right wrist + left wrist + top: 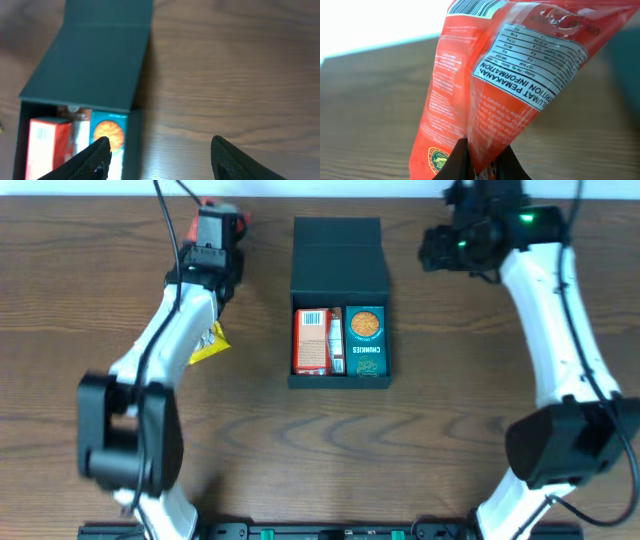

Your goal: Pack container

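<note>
The container (338, 260) sits mid-table, its lid folded back toward 12 o'clock. Inside lie a red pack (312, 342) and, at its 3 o'clock, a teal snack packet (366, 340). At the box's 10 o'clock the left gripper (479, 157) pinches a red pouch (485, 75). At 2 o'clock the right gripper (160, 159) hangs spread wide, empty. A yellow packet (208, 346) lies at the box's 9 o'clock.

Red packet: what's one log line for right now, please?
left gripper: shut on red packet | right gripper: open, empty | container: lid open, snacks inside
</note>
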Robot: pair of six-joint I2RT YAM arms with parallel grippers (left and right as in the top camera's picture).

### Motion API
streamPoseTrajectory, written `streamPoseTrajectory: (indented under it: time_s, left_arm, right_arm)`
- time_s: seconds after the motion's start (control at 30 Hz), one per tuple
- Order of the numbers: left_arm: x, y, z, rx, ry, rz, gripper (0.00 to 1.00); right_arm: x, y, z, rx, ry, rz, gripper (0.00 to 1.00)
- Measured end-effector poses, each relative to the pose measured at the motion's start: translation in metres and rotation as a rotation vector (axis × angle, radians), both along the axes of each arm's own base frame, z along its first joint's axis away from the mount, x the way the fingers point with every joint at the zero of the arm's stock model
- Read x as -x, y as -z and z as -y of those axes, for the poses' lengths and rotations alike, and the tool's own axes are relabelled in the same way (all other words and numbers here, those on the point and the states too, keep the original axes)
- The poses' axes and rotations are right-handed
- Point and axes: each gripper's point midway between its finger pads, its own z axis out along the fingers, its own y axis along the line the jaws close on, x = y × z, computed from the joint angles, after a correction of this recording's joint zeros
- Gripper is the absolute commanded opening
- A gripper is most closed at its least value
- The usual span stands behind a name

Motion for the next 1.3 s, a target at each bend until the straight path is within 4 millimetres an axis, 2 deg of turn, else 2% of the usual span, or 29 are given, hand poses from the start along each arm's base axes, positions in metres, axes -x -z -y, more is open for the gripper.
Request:
streamPoseTrajectory:
  time_s: [0.07, 0.13, 0.17, 0.23, 0.37, 0.47, 0.57, 0.7, 0.83, 0.97, 1.3]
  left_arm:
    - [0.013, -0.032, 0.019, 0.049, 0.009, 0.049, 0.06]
    - [0.028, -0.048, 0.038, 0.111, 0.002, 0.060, 0.06]
    - [0.036, -0.050, 0.046, 0.144, -0.008, 0.051, 0.06]
    - [0.052, -0.043, 0.061, 0.200, -0.049, 0.009, 0.06]
    - [0.087, -0.016, 0.090, 0.298, -0.178, -0.088, 0.06]
    - [0.102, -0.013, 0.121, 0.356, -0.196, -0.089, 0.06]
    - [0.116, -0.013, 0.149, 0.393, -0.183, -0.086, 0.06]
    - [0.134, -0.002, 0.185, 0.415, -0.155, -0.104, 0.06]
    - [0.147, 0.027, 0.211, 0.382, -0.128, -0.157, 0.06]
    - [0.157, 0.048, 0.224, 0.359, -0.110, -0.206, 0.06]
    - [0.168, 0.054, 0.241, 0.470, -0.126, -0.283, 0.06]
  right_arm:
    - [0.000, -0.010, 0.017, -0.001, 0.037, 0.025, 0.64]
    - [0.001, -0.021, 0.035, -0.003, 0.076, 0.048, 0.63]
    - [0.003, -0.026, 0.045, -0.004, 0.100, 0.060, 0.63]
    - [0.005, -0.034, 0.059, -0.004, 0.130, 0.079, 0.63]
    - [0.012, -0.051, 0.087, -0.001, 0.193, 0.117, 0.64]
    - [0.017, -0.060, 0.108, 0.001, 0.243, 0.135, 0.63]
    - [0.023, -0.060, 0.124, 0.003, 0.280, 0.127, 0.61]
    - [0.029, -0.056, 0.134, 0.001, 0.306, 0.100, 0.60]
    - [0.038, -0.051, 0.134, -0.002, 0.312, 0.060, 0.59]
    - [0.044, -0.047, 0.133, -0.004, 0.313, 0.030, 0.59]
    - [0.055, -0.040, 0.140, -0.001, 0.335, -0.019, 0.59]
